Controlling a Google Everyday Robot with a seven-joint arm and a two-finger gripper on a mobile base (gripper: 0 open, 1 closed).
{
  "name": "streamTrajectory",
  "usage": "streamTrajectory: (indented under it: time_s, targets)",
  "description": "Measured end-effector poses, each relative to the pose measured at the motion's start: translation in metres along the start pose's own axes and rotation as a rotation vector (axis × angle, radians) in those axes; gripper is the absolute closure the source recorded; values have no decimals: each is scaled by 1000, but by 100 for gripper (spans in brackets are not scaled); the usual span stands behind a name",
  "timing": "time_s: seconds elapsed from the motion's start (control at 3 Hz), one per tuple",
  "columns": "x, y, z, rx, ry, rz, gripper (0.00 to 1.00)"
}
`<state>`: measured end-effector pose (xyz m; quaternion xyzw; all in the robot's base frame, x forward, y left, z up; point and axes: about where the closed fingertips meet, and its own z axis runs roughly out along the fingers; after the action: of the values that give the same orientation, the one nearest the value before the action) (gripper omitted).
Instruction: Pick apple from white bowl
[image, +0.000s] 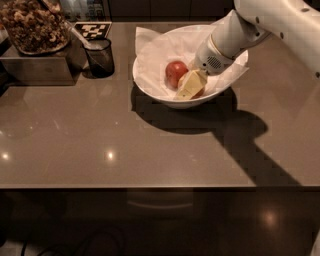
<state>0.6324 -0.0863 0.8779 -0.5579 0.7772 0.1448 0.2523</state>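
While the gripper (190, 85) sits inside the bowl (145, 88), just beside the apple (175, 73) at the bowl's middle, it could roll the apple aside or snag the paper (152, 50). I cannot tell whether it is spread or pinching.

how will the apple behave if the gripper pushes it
The apple looks round and smooth, so it would likely roll or slip aside if pushed. It sits on crumpled paper in the sloping bowl; the paper may shift under it. The gripper is in the bowl, beside the apple, so a roll away seems possible.
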Motion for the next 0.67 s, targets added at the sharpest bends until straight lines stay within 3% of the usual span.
streamTrajectory:
  time_s: [0.67]
  targets:
    - [-3,-10,-9,15,31,-31,16]
